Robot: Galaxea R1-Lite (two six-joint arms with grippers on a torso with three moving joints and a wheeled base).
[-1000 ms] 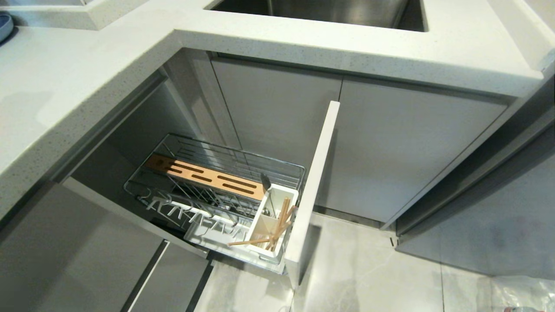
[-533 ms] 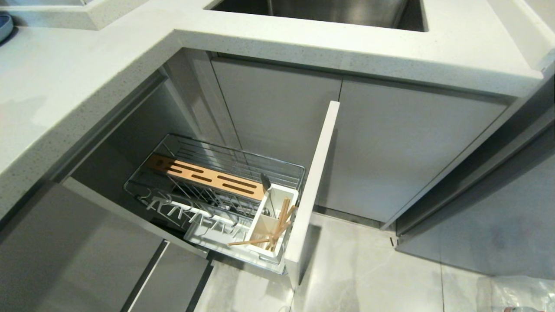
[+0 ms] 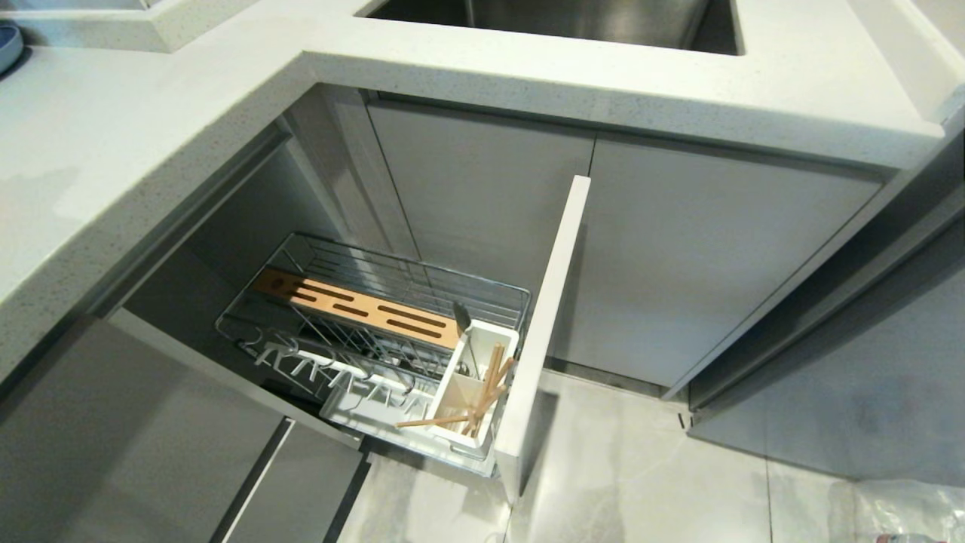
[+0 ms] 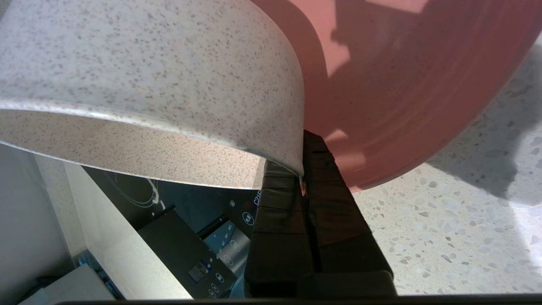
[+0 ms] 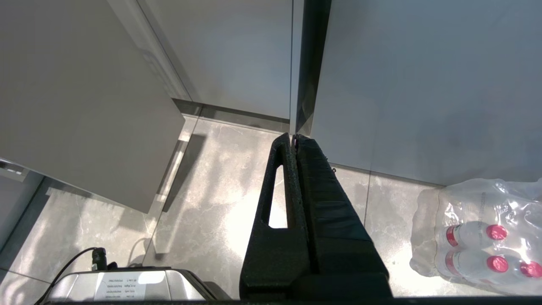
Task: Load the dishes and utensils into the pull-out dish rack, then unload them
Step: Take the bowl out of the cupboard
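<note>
The left gripper is closed on the rim of a speckled off-white bowl, beside a pink bowl, above the countertop. The chopsticks and spoon already stand in the utensil cup of the pull-out dish rack, and unloading of the bowl is judged in hand; it must next be let go on the counter. The right gripper is parked closed and empty above the floor.

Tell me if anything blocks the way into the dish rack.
Nothing visible does. The left gripper holds the bowl over the counter; the rack is pulled out, open on top, with chopsticks and spoon in its cup.
</note>
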